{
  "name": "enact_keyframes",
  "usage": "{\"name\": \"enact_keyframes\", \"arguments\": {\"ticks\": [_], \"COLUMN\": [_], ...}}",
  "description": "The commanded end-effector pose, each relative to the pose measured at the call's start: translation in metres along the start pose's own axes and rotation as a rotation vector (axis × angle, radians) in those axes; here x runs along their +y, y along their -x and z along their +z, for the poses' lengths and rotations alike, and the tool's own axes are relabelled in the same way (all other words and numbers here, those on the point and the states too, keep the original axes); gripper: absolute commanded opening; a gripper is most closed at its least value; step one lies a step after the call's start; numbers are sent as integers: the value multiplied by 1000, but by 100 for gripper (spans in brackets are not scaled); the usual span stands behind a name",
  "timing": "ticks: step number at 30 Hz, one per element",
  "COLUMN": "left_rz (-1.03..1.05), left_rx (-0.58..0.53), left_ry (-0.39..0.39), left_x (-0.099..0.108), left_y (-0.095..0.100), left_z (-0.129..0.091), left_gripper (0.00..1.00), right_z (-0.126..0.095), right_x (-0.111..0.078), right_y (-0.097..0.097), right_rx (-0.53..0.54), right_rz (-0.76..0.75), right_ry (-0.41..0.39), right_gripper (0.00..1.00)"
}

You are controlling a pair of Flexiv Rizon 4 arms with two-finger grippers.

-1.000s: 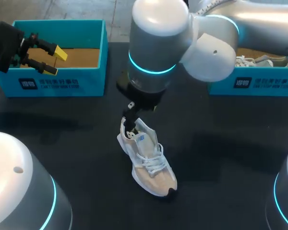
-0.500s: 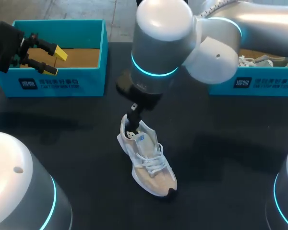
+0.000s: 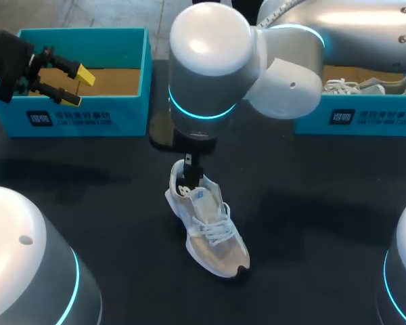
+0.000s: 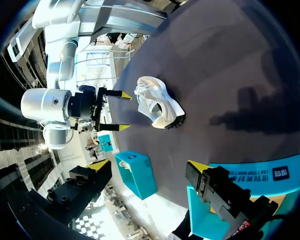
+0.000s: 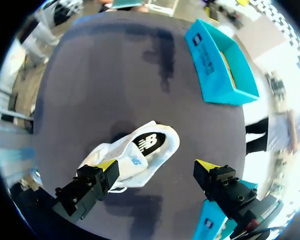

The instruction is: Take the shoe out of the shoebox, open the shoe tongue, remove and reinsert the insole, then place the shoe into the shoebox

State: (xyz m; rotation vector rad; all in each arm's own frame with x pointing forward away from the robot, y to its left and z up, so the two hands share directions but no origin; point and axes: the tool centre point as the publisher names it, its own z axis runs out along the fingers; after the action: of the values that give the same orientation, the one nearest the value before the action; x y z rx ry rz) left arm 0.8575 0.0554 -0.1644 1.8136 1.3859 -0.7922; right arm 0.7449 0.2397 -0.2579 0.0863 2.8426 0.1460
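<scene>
On desk (image 3: 311, 230): lower wide-open, empty right end effector (image 5: 157, 165) straight, pinch only tongue of shoe (image 3: 206, 227) (left end effector (image 3: 78, 88) open too).

Head camera high behind, looking down on the table (image 3: 311, 223), right wrist camera close above the shoe (image 5: 135, 157), left wrist camera farther off, all sharing it.

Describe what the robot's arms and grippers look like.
The right arm is a glossy silver-white tube with rounded joints and a glowing cyan ring. The left arm shows the same white dome and cyan band. The left gripper and right gripper are black and blocky, with yellow wedge tips.
</scene>
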Motion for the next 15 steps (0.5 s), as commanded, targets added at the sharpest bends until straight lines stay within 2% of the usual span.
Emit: {"name": "enact_keyframes", "arguments": {"ticks": [1, 5, 7, 15], "left_rz": [1, 1, 1, 1], "left_rx": [2, 2, 2, 2], "left_ry": [1, 1, 1, 1], "left_x": [-1, -1, -1, -1], "left_y": [0, 0, 0, 0], "left_z": [0, 0, 0, 0], "left_gripper": [100, 100, 100, 100], "right_z": [5, 13, 17, 17], "right_x": [7, 7, 9, 9], "right_y": [5, 16, 20, 20], "right_rx": [-12, 6, 70, 70], "right_rz": [-159, -217, -295, -295], "right_ry": [4, 25, 31, 31], "right_gripper": [100, 100, 100, 100]}}
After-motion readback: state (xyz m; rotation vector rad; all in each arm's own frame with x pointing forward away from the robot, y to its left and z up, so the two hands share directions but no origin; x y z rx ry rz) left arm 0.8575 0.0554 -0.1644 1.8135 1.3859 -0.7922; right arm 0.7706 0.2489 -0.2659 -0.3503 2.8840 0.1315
